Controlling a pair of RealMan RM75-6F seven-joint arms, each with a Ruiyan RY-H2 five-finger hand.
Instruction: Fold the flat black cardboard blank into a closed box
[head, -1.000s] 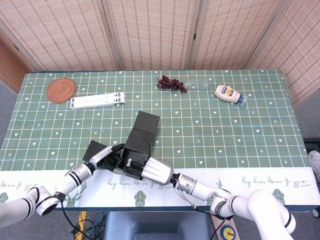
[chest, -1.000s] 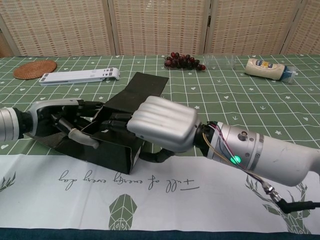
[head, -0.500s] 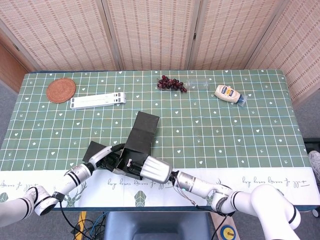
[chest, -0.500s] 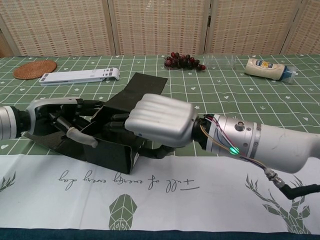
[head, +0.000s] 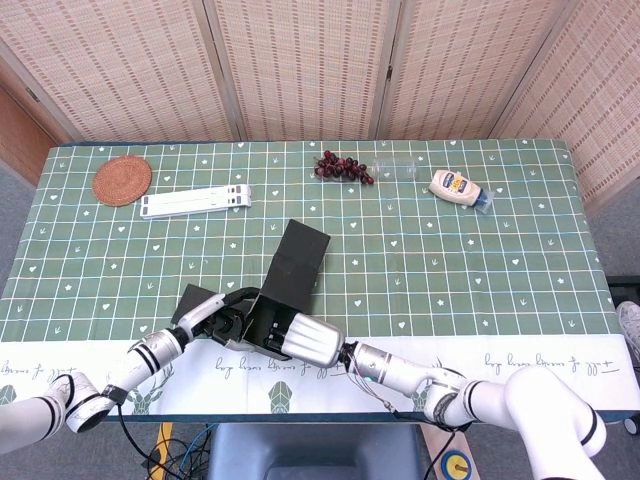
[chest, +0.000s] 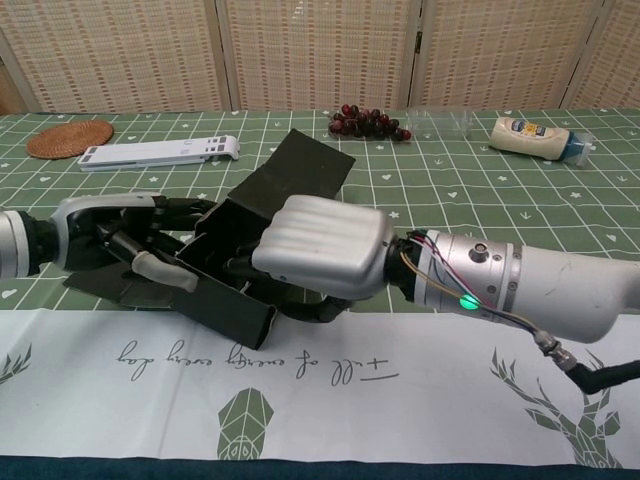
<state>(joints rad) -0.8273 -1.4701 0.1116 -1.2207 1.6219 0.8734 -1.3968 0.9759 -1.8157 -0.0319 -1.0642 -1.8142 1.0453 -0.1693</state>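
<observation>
Near the table's front edge, the half-formed black cardboard box (chest: 262, 225) is being gripped from both sides: left hand (chest: 110, 235) pinching its left panels, right hand (chest: 320, 247) curling into the body. Light, springy board; holding along the creases seems safest.

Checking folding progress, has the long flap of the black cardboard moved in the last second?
Yes. The flap has swung right and risen, its far end now nearer the grapes.
</observation>
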